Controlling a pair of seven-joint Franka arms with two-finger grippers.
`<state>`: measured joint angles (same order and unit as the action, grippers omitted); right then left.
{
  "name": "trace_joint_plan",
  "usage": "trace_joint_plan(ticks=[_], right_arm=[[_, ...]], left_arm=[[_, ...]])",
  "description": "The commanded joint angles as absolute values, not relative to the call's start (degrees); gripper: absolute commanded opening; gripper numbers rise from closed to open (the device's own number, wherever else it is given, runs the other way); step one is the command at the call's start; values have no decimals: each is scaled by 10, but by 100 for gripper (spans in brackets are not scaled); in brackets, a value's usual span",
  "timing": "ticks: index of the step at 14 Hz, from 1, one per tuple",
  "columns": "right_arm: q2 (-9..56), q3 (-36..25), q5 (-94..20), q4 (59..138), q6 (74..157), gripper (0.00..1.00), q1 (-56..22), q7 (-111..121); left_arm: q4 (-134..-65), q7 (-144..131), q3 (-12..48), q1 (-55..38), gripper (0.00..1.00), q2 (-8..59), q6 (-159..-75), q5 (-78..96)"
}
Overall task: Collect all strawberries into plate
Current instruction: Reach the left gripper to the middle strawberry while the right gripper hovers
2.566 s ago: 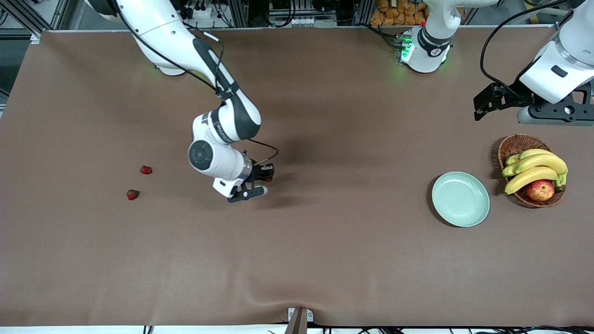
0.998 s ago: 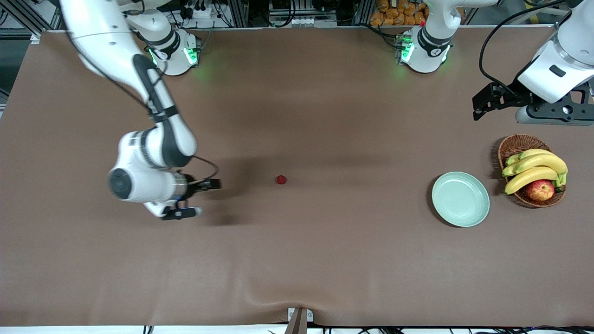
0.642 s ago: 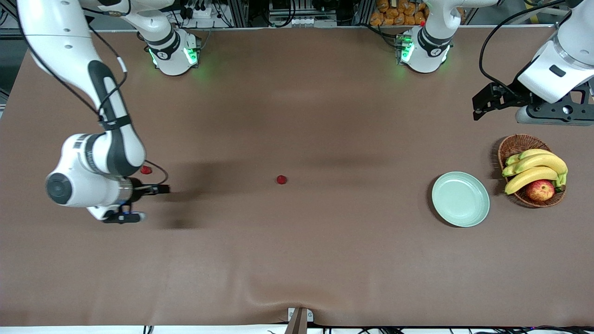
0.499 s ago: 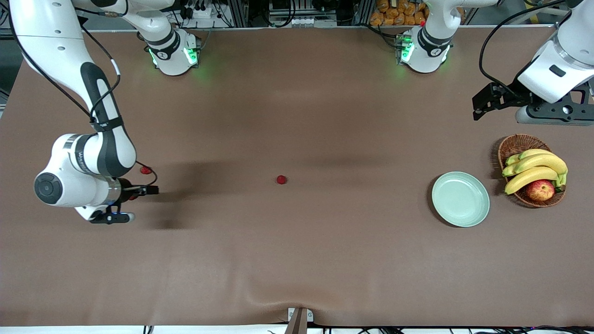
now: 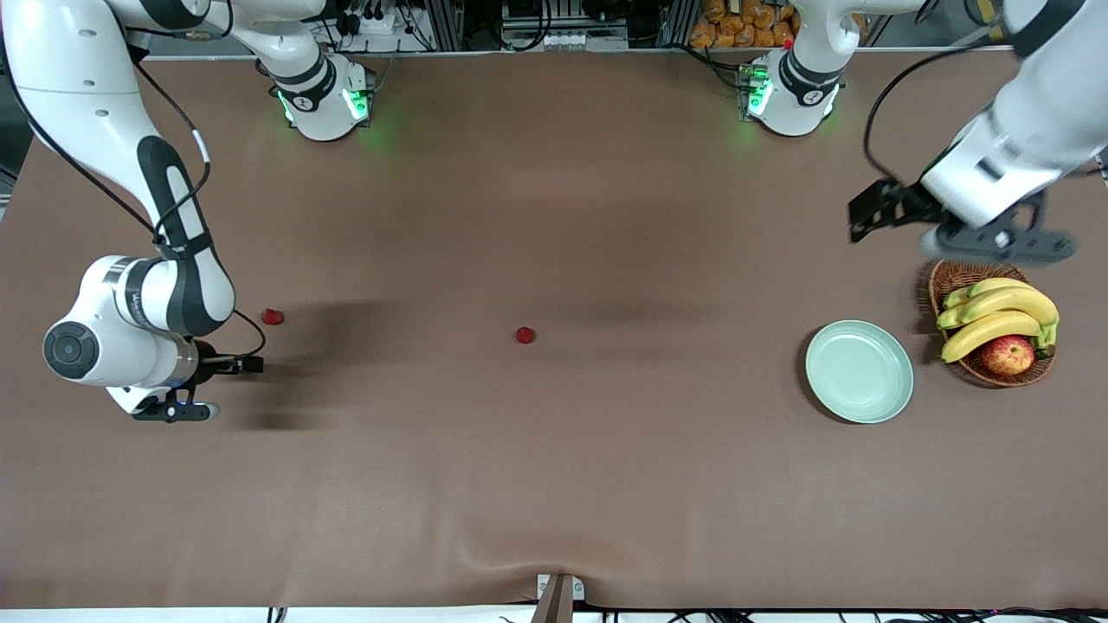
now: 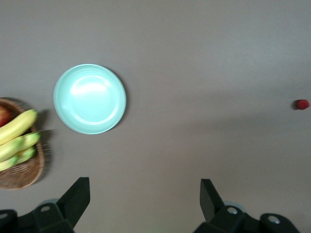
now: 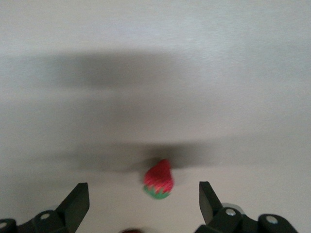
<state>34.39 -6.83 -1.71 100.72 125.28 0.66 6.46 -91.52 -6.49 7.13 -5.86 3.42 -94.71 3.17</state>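
Observation:
One strawberry (image 5: pixel 525 335) lies mid-table, also seen as a strawberry (image 6: pixel 302 104) in the left wrist view. Another strawberry (image 5: pixel 273 317) lies toward the right arm's end. My right gripper (image 5: pixel 227 388) hangs open low over the table beside it. In its wrist view, the right gripper (image 7: pixel 143 199) has a green-capped strawberry (image 7: pixel 159 179) on the cloth just ahead of its spread fingers. The mint-green plate (image 5: pixel 859 371) is bare; it shows as the plate (image 6: pixel 90 98) in the left wrist view. My left gripper (image 5: pixel 995 245) is open and empty, up over the basket's rim; its wrist view shows the left gripper (image 6: pixel 143 196) holding nothing.
A wicker basket (image 5: pixel 956 270) holding bananas (image 5: pixel 995 316) and an apple (image 5: pixel 1008 354) stands beside the plate toward the left arm's end. A dark-red scrap (image 7: pixel 131 231) shows at the edge of the right wrist view. Brown cloth covers the table.
The right arm left a strawberry mid-table and swung toward its own end, over the two berries there. The left arm shifted slightly toward the middle of the table.

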Motion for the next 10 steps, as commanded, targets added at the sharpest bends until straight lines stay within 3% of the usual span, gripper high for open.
trace_joint_plan(ticks=[1, 4, 10], right_arm=[[358, -58, 5, 1007, 1269, 100, 21, 64], [365, -58, 4, 1009, 1281, 100, 25, 63], [369, -58, 4, 1011, 1272, 100, 28, 62]], left_arm=[[-883, -128, 70, -101, 100, 96, -1007, 46], [-822, -254, 70, -179, 100, 176, -1070, 47], [-781, -386, 67, -338, 100, 334, -1281, 45]])
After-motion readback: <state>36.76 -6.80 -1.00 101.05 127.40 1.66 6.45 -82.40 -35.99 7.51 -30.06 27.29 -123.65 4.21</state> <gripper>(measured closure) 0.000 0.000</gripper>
